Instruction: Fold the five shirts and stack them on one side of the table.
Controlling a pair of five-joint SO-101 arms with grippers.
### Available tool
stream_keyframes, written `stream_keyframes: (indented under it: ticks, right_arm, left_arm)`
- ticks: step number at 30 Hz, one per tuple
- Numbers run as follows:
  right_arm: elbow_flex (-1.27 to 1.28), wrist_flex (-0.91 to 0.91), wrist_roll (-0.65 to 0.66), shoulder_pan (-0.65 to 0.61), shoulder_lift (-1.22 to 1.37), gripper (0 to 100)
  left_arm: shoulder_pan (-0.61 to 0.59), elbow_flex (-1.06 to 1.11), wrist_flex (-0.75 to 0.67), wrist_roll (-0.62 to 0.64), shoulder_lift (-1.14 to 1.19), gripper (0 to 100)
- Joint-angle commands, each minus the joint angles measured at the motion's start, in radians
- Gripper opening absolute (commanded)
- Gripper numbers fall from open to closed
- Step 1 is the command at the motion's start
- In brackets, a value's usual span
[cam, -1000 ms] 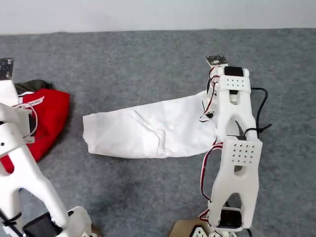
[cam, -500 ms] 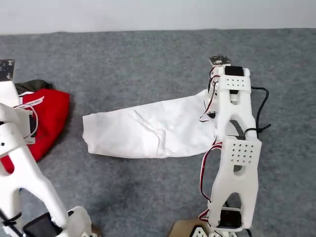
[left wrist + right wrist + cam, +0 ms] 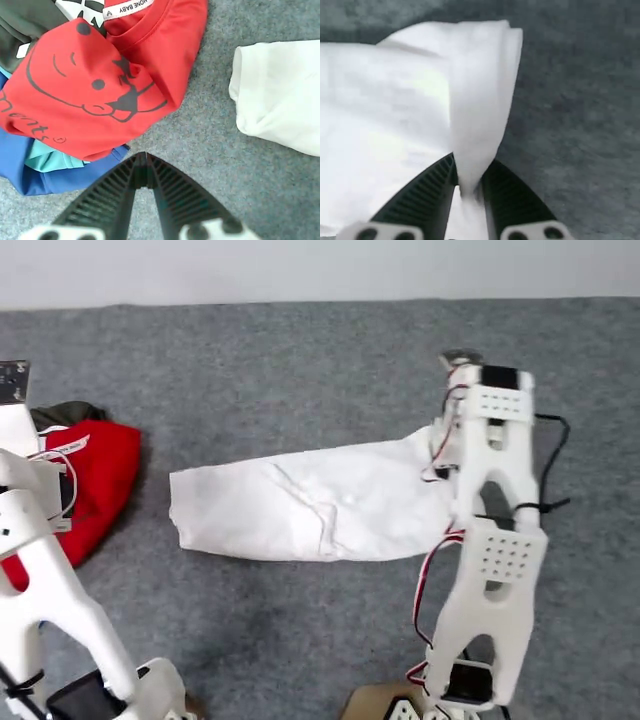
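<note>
Here, the white shirt (image 3: 310, 510) lies stretched crosswise in the middle of the grey table (image 3: 300, 370), folded into a long band with a few creases. The right fingers (image 3: 449, 172) are closed tight on a pinched ridge of cloth at the end of the shirt nearest the right arm. In the right wrist view that ridge stands up from the rest of the cloth. At the other side of the table, the left fingers (image 3: 142, 172) are pressed together with nothing between them, held over bare table just beside a pile of shirts. On top of the pile sits the red shirt (image 3: 100, 85) with a dark cartoon print. A blue shirt (image 3: 30, 175), a teal shirt (image 3: 47, 161) and a dark shirt (image 3: 25, 25) peek out from under it. The white shirt's free end lies near the pile but apart from it.
</note>
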Motion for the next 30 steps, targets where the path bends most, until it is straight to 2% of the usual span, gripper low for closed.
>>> stream_keyframes:
  ticks: [1, 12, 16, 21, 30]
  right_arm:
    - [-0.028, 0.013, 0.061, 0.091, -0.088, 1.0]
    - [-0.028, -0.048, 0.233, 0.332, -0.044, 1.0]
    - [-0.028, -0.027, 0.285, 0.372, -0.048, 1.0]
    - [-0.028, 0.084, 0.336, 0.289, -0.114, 1.0]
    - [-0.002, 0.154, 0.299, 0.059, -0.278, 1.0]
  left_arm:
    - [0.002, -0.002, 0.028, -0.006, -0.038, 0]
    - [0.002, -0.002, 0.028, -0.003, -0.040, 0]
    - [0.002, -0.002, 0.028, -0.003, -0.040, 0]
    - [0.002, -0.001, 0.028, -0.003, -0.040, 0]
    - [0.003, 0.007, 0.028, -0.003, -0.098, 0]
